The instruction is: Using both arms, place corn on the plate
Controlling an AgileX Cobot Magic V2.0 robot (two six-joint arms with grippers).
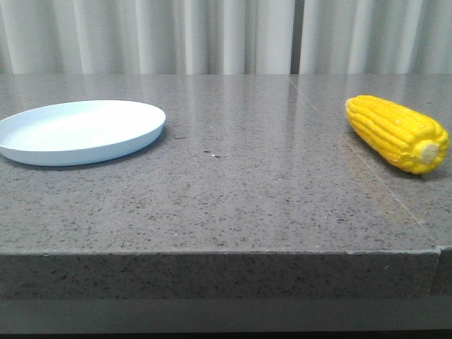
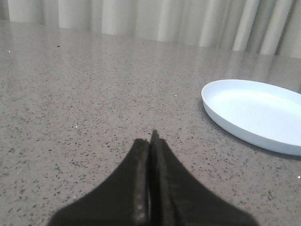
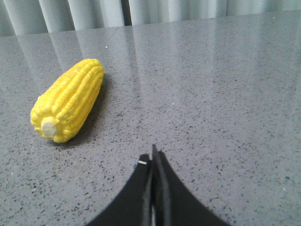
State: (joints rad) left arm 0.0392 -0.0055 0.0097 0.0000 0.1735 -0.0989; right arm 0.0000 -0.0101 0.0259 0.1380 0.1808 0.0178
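1. Front view: the corn (image 1: 398, 133) lay on its side at the bench's (image 1: 233, 191) right edge, stub toward the front; the plate (image 1: 80, 131) sat at the left edge, well apart.
2. Left wrist view: the left gripper (image 2: 151, 141) was pressed closed, empty, near the plate (image 2: 256, 114).
3. Right wrist view: the right gripper (image 3: 153, 157) was likewise closed and empty, near the corn (image 3: 68, 100). A glancing contact could likely roll the round cob off the edge.
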